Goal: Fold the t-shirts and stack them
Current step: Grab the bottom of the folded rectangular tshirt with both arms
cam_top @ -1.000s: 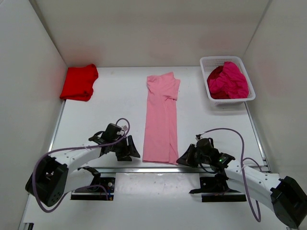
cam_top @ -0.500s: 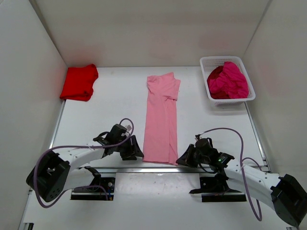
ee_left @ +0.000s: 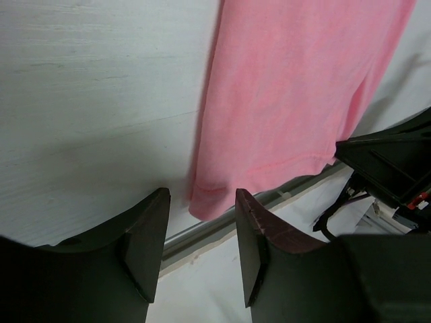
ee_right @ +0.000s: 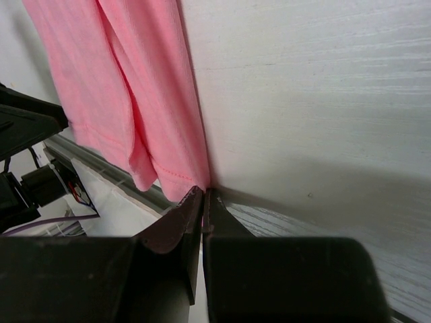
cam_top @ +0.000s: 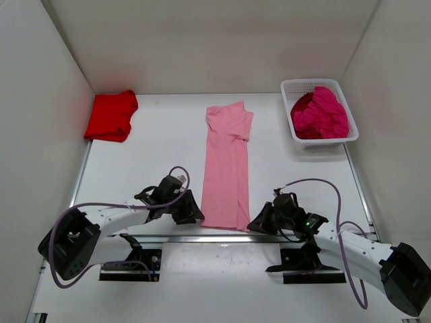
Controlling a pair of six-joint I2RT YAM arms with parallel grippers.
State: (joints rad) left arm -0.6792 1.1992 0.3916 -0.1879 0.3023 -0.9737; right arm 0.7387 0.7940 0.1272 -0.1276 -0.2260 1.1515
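A light pink t-shirt [cam_top: 227, 168], folded into a long strip, lies down the middle of the table. My left gripper [cam_top: 195, 215] is open at its near left corner; in the left wrist view the gripper [ee_left: 202, 195] has that corner of the shirt [ee_left: 289, 87] just ahead between the fingertips. My right gripper [cam_top: 252, 225] is at the near right corner. In the right wrist view it [ee_right: 203, 191] is shut, with the shirt's hem [ee_right: 114, 81] meeting the tips. A folded red t-shirt [cam_top: 111, 116] lies at the far left. Magenta t-shirts [cam_top: 322, 113] are heaped in the basket.
The white mesh basket [cam_top: 289, 86] stands at the far right. A metal rail [cam_top: 202, 237] runs along the table's near edge, just under the pink shirt's hem. White walls close in the left, back and right sides.
My left gripper has moved right, up to the pink shirt's near left corner. The right arm has hardly moved.
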